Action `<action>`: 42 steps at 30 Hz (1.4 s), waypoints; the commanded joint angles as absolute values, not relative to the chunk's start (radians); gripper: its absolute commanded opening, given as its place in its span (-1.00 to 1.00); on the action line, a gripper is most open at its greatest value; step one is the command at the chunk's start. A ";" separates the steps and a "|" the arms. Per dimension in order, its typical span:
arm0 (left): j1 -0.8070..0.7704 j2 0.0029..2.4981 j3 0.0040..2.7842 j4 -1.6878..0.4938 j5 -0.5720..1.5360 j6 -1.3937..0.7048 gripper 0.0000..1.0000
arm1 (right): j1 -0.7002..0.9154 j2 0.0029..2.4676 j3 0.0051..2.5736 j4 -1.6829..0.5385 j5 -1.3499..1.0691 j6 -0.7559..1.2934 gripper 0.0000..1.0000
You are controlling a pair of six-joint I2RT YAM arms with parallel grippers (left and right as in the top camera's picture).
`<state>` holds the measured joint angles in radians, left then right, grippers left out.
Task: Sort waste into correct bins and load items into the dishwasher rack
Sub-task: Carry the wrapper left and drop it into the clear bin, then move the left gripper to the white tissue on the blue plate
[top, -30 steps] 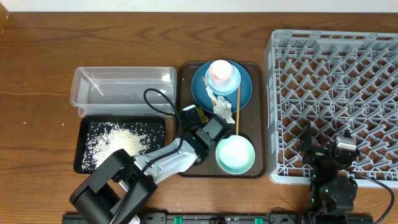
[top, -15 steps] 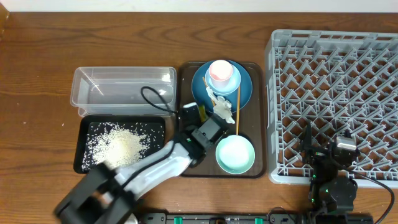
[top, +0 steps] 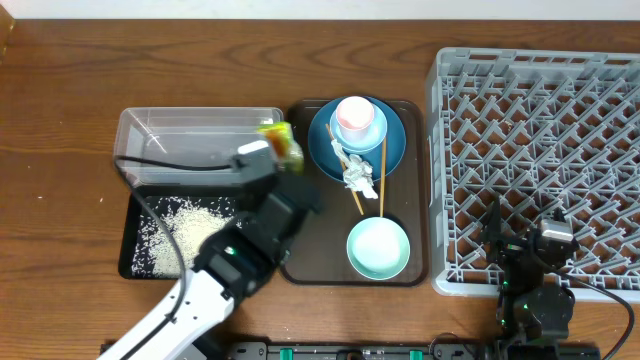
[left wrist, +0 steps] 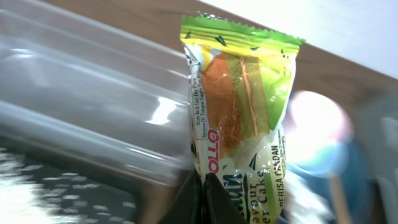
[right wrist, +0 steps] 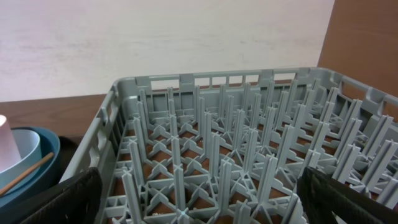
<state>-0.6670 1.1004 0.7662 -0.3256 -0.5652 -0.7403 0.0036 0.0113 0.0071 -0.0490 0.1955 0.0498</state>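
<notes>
My left gripper [top: 283,163] is shut on the yellow-green snack wrapper [top: 281,142] and holds it in the air over the right end of the clear tub [top: 190,135]. In the left wrist view the wrapper [left wrist: 239,106] stands upright above the closed jaws [left wrist: 202,186], with the tub [left wrist: 81,106] behind it. The black tray [top: 150,250] holds white rice grains [top: 185,230]. On the blue plate [top: 395,150] are a pink cup [top: 353,115], a white tissue [top: 358,176] and chopsticks [top: 381,185]. A mint bowl [top: 378,248] sits nearer me. My right gripper [top: 535,250] is open and empty over the grey rack [top: 540,130].
The brown serving tray [top: 300,260] carries the plate and bowl between the bins and the rack. In the right wrist view the rack's pegs [right wrist: 236,137] fill the frame, with the blue plate [right wrist: 25,155] at far left. Bare wooden table lies to the left and behind.
My left arm has lifted the wrapper off the brown tray and carried it up and to the left, to the clear tub's right end. The right arm has not moved.
</notes>
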 commanded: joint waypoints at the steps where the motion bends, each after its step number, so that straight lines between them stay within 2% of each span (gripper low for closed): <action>1: -0.570 1.111 0.763 -0.344 -0.565 -0.714 -0.88 | 0.003 0.009 0.005 -0.053 0.199 0.067 0.99; 7: -0.371 1.117 0.763 -0.233 -0.300 -0.714 -0.88 | 0.003 0.009 0.005 -0.053 0.199 0.066 0.99; 16: -0.172 1.126 0.763 -0.142 -0.284 -0.652 -0.88 | 0.003 0.009 0.005 -0.053 0.199 0.066 0.99; 22: -0.121 1.200 0.763 -0.117 -0.284 -0.647 -0.88 | 0.003 0.009 0.005 -0.053 0.199 0.067 0.98; 33: -0.118 1.380 0.763 0.009 -0.280 -0.647 -0.86 | 0.003 0.009 0.005 -0.053 0.199 0.067 0.99; 34: -0.118 1.378 0.763 0.009 -0.280 -0.647 -0.77 | 0.003 0.009 0.005 -0.053 0.199 0.066 0.99; 36: -0.118 1.375 0.763 0.008 -0.280 -0.647 -0.34 | 0.003 0.009 0.005 -0.053 0.199 0.067 0.98; 37: -0.118 1.375 0.763 0.005 -0.280 -0.647 -0.20 | 0.003 0.009 0.005 -0.053 0.199 0.066 0.99; 38: -0.118 1.375 0.763 0.002 -0.280 -0.647 -0.14 | 0.003 0.009 0.005 -0.053 0.199 0.066 0.98; 42: -0.118 1.375 0.763 0.002 -0.280 -0.638 -0.11 | 0.003 0.009 0.005 -0.053 0.199 0.067 0.99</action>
